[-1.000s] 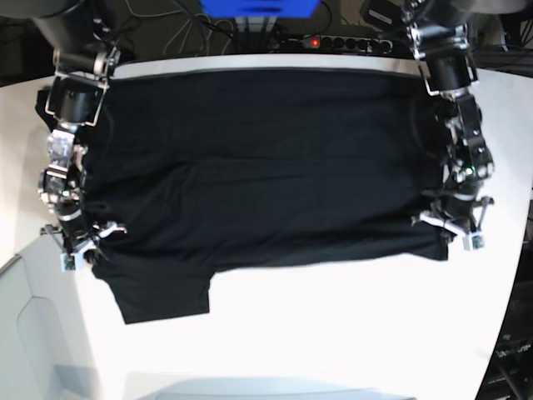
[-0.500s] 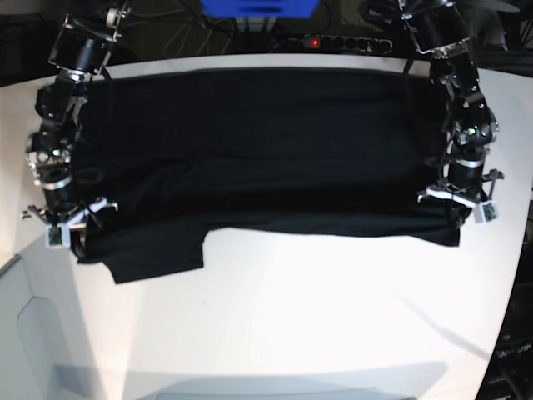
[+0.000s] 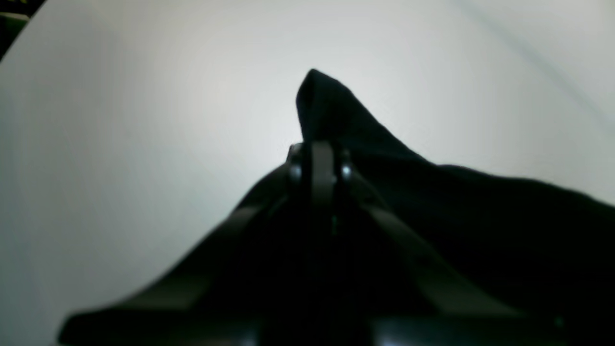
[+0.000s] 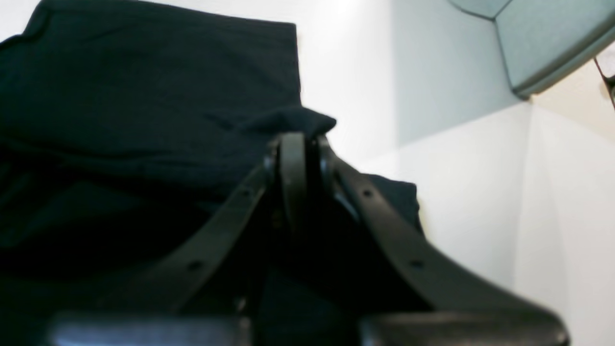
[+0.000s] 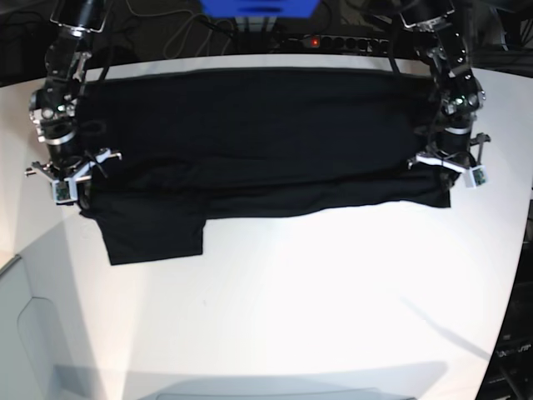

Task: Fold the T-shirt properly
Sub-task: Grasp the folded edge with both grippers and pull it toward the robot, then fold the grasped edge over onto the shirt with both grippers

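I see both tools, left (image 5: 444, 164) and right (image 5: 68, 178), pinched tight on the large black cloth T-shirt's (image 5: 250, 133) opposite edges above the white table (image 5: 316, 300).

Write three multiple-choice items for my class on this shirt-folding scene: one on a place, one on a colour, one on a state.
1. Where does the loose sleeve lie in the base view?
A. lower left
B. lower right
C. top centre

2. What colour is the T-shirt?
A. white
B. black
C. red

3. What state are the grippers in?
A. both open
B. one open
C. both shut on cloth

Key:
1 A, the flap juts out near the right gripper.
2 B, it is dark against the white table.
3 C, the right and the left gripper each pinch a shirt edge.
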`<state>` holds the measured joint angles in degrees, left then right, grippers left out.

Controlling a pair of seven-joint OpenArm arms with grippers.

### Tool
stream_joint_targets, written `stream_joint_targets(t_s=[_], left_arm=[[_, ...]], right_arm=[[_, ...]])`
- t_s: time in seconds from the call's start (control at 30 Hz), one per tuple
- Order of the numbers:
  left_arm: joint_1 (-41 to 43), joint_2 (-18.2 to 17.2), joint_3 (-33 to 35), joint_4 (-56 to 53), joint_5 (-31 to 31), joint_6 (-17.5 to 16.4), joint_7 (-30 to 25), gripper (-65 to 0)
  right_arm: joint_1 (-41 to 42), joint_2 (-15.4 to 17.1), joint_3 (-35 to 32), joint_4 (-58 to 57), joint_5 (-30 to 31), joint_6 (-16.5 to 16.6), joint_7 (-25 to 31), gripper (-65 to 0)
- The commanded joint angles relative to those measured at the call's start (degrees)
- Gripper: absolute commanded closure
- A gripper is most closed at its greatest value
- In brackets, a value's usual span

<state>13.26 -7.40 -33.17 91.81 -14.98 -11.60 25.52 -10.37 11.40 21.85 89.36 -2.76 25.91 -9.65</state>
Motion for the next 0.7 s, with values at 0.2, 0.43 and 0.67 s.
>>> stream_joint_targets(t_s=[0.2, 0.43, 0.67], left_arm=[[1.03, -0.56, -0.55, 1.60, -0.27, 0.21, 1.60, -26.9], [0.59, -0.73, -1.34, 2.92, -0.27, 0.21, 1.60, -31.7], [-3.89, -1.08, -4.33, 0.37, -0.18, 0.21, 2.13, -31.8]], right_arm=[[0.13, 0.78, 0.26, 0.35, 0.44, -0.11, 1.69, 0.0], [0.39, 0.69, 0.26, 0.35, 0.44, -0.11, 1.69, 0.0], [0.39, 0.69, 0.18, 0.35, 0.44, -0.11, 1.69, 0.0]])
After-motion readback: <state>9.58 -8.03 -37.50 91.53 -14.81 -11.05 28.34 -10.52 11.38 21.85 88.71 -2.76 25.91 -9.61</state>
